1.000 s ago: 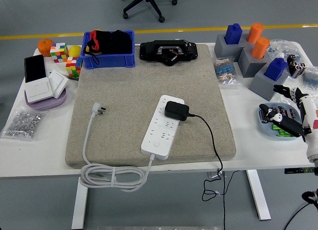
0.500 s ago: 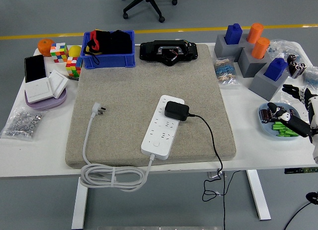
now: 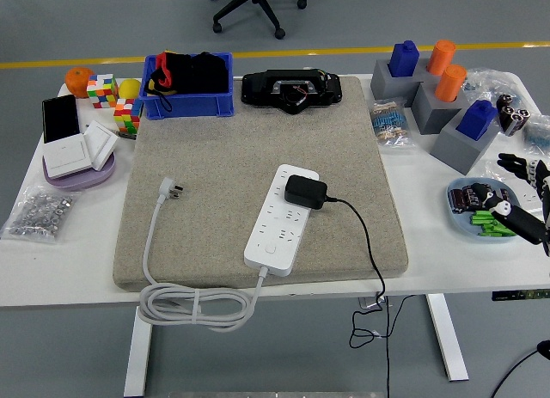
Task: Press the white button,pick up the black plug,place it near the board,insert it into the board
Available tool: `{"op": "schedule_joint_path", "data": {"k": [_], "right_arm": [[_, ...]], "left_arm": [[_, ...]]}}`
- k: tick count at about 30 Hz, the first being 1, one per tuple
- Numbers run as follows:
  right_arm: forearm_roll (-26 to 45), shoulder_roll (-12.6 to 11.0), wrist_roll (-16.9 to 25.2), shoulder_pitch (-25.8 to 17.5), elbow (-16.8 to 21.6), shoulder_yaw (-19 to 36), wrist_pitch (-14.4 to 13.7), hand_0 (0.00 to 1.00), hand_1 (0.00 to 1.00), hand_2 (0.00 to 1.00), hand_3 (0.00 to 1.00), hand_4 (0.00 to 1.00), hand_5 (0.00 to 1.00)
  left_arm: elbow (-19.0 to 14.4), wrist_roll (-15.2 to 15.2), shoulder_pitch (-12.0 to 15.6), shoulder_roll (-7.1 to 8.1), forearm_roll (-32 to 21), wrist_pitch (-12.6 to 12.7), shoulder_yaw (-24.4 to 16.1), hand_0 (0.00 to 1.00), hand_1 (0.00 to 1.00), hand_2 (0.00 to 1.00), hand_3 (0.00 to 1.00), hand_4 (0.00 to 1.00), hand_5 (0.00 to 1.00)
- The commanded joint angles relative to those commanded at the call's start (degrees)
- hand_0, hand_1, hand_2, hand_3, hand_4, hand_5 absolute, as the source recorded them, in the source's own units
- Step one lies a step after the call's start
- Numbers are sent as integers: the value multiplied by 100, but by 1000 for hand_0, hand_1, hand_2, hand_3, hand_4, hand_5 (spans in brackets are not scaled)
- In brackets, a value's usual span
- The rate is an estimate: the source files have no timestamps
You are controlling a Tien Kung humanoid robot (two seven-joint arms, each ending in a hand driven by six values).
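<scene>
Grey felt is covering most of the white table (image 3: 77,278), and the power strip (image 3: 281,217) is lying on it with the black plug (image 3: 304,192) sitting in its far end. Only the right hand (image 3: 526,200) is showing, at the right edge over a blue dish (image 3: 460,216), fingers spread and holding nothing. I am judging the plug light, rigid and smooth; gripping its two flat sides looks best, while its thin cable may be tugging a little.

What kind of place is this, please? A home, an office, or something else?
Probably a robotics lab or test workshop, not a home. A white table stands on a grey floor with a yellow line. It holds practice items: a power strip on a mat, Rubik's cubes and grey blocks.
</scene>
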Motion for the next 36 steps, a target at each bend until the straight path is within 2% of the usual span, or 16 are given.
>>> {"op": "schedule_joint_path", "data": {"k": [15,36], "right_arm": [[-51,-18,-47,-91,29,135,59,836,745,669,708,998,426],[-101,-2,-48,-77,-92,162,44,835,744,659,708,998,423]], "left_arm": [[0,-49,80,53,79,-8,-49,692,637,612,640,566,203],[0,-41,43,100,56,-51,35,692,637,614,640,566,201]]}}
